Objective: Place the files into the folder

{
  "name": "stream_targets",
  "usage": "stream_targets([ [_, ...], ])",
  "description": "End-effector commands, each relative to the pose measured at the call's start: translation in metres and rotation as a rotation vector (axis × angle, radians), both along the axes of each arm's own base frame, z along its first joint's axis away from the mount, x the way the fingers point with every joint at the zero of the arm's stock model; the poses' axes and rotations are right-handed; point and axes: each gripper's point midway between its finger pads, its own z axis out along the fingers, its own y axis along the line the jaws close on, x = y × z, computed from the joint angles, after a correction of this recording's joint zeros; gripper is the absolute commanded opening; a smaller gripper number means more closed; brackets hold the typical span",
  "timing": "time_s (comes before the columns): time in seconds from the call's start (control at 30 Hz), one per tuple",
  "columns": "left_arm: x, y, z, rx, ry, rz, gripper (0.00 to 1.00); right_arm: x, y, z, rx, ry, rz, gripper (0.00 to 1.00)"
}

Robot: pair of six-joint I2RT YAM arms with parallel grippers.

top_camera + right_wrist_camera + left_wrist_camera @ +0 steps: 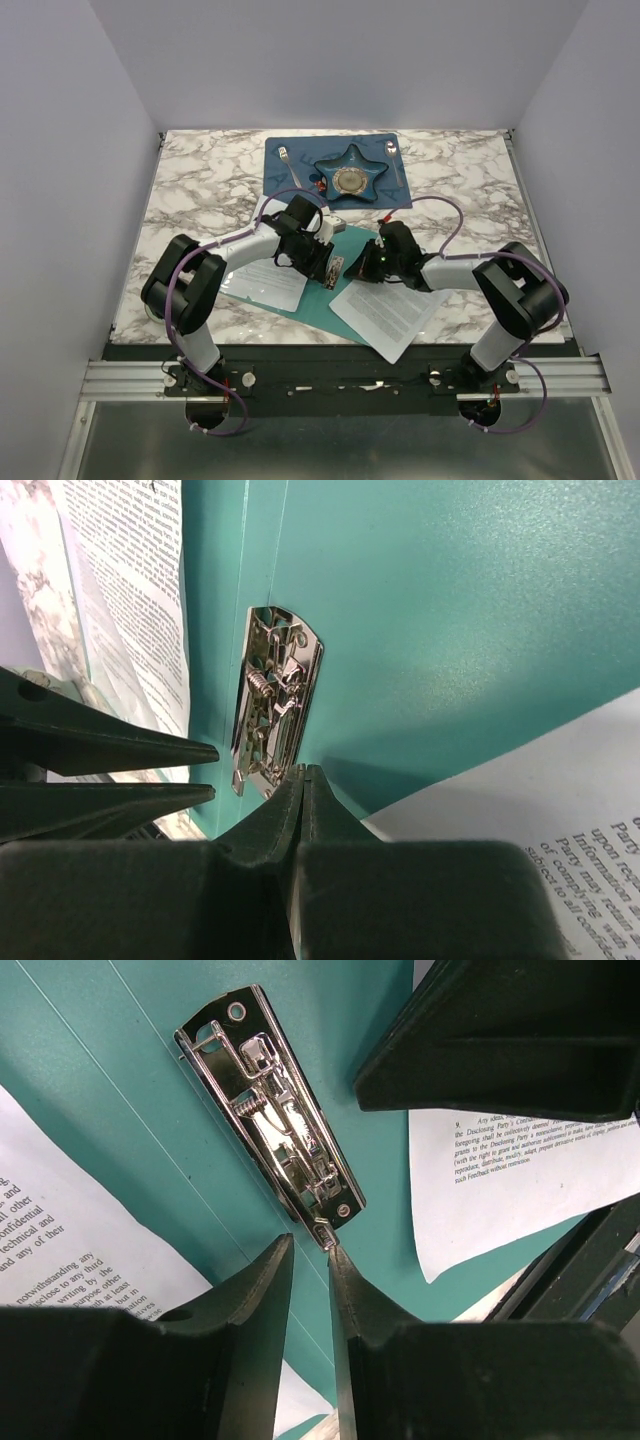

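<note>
Two grippers low over the open folder (318, 303), tips nearly meeting at its silver clip (275, 1110). Lies flat on the marble table (200, 190), teal inner face up, between the two arms and toward the near edge. Files (272, 285) in two lots, printed side up: one sheet on the folder's left half, another tilted across the right half with its near corner out over the table's front edge. Left gripper (312, 1250): jaws a narrow slit apart, nothing between them, tips just at the small lever on the clip's near end; touching it or not, cannot tell. Right gripper (303, 780): fingers pressed tight together, nothing pinched, the joined tip down at the clip's end, just beside the left gripper's parted fingers. Contact with the metal or with the teal card next to it: cannot tell. Clip flat along the spine fold, lengthwise. Well apart, at the table's far side, a dark blue placemat (290, 185) bearing a star dish (352, 178), with a fork (285, 160) on one side of the dish and a spoon (393, 155) on the other.
</note>
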Motion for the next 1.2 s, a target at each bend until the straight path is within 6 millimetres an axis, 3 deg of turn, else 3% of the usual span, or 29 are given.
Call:
stream_targets([
  [0.0, 0.001, -0.001, -0.003, -0.013, 0.006, 0.011, 0.33, 0.004, 0.014, 0.006, 0.025, -0.021, 0.044, 0.07],
  [0.37, 0.001, 0.000, -0.007, -0.008, 0.008, 0.011, 0.50, 0.002, 0.016, -0.001, -0.001, -0.009, 0.064, 0.06],
  [0.73, 0.000, 0.003, -0.016, 0.011, 0.023, 0.015, 0.35, -0.006, 0.019, -0.013, 0.001, 0.025, 0.063, 0.02],
  [1.17, -0.001, 0.003, -0.024, 0.072, 0.004, 0.009, 0.37, -0.011, 0.020, -0.017, 0.007, 0.039, 0.060, 0.00],
])
